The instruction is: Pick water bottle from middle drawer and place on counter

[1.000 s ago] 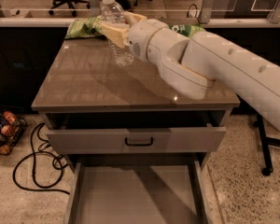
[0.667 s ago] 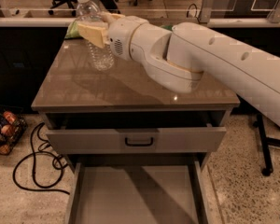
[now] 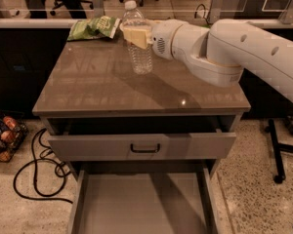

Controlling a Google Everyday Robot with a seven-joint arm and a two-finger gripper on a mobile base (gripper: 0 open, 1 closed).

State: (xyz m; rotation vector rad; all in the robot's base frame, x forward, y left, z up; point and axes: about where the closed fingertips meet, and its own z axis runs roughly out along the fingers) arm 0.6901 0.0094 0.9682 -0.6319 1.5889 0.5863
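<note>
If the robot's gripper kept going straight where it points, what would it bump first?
The gripper is clamped on the water bottle over the counter, pointing left. Going on, it would probably meet the green snack bag, though it might pass in front; depth is unclear.

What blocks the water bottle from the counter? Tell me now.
Nothing visible does. The gripper is shut on the water bottle, holding it upright over the rear of the counter, its base at or just above the surface. The green chip bag lies in the back-left corner, apart from the bottle.
</note>
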